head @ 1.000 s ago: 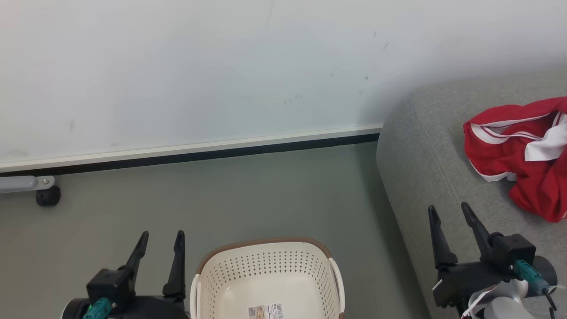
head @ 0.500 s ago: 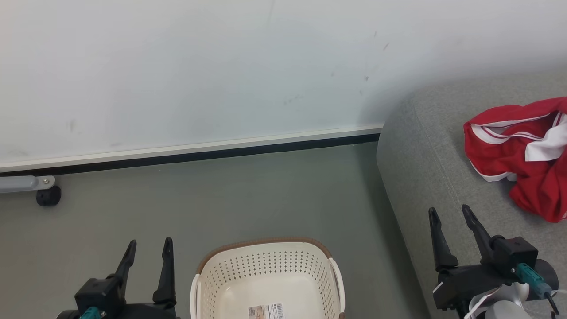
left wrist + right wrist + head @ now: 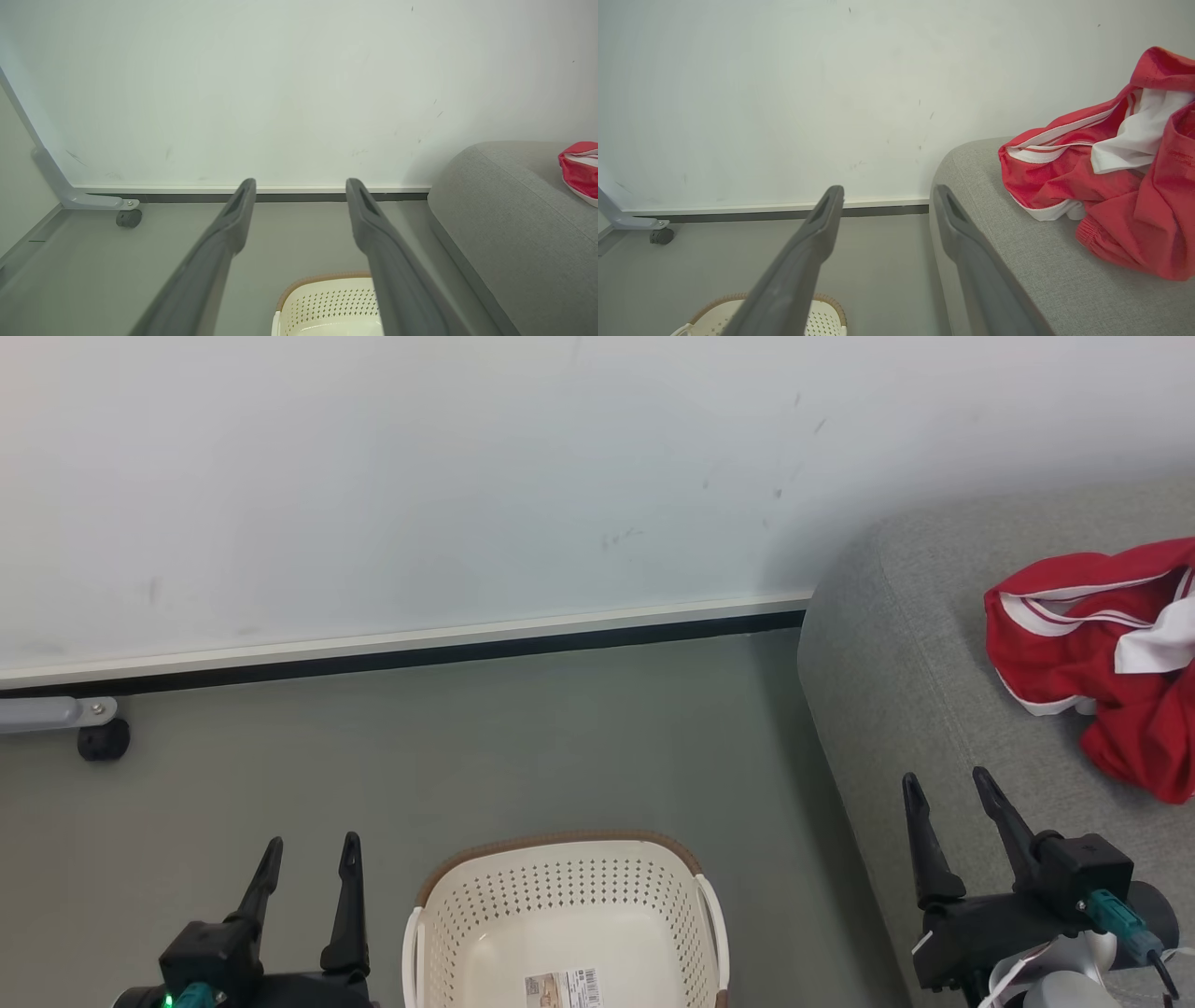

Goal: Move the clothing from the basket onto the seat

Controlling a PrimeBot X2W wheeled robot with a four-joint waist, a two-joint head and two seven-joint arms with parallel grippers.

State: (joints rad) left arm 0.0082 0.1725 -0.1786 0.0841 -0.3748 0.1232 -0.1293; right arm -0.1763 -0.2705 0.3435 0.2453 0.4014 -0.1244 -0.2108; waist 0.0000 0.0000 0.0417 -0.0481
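Observation:
The red clothing [image 3: 1106, 658] with white stripes lies crumpled on the grey seat [image 3: 896, 663] at the right, also seen as clothing [image 3: 1106, 177] on the seat [image 3: 1017, 252] in the right wrist view. The cream basket [image 3: 565, 924] with a brown rim stands on the floor at the bottom centre, holding nothing but a label on its bottom. My left gripper [image 3: 308, 845] hovers open left of the basket, nothing between its fingers. My right gripper [image 3: 943, 779] is open over the seat's front edge, short of the clothing. The left wrist view shows the basket [image 3: 327, 303], seat [image 3: 514, 219] and clothing [image 3: 579, 168].
A white wall with a dark baseboard [image 3: 420, 653] runs behind grey floor [image 3: 513, 747]. A grey metal leg with a black caster [image 3: 101, 739] sits at the far left by the wall.
My left gripper has drawn back down and to the left, away from the basket. The head camera shifted slightly. The right gripper and the clothing stayed put.

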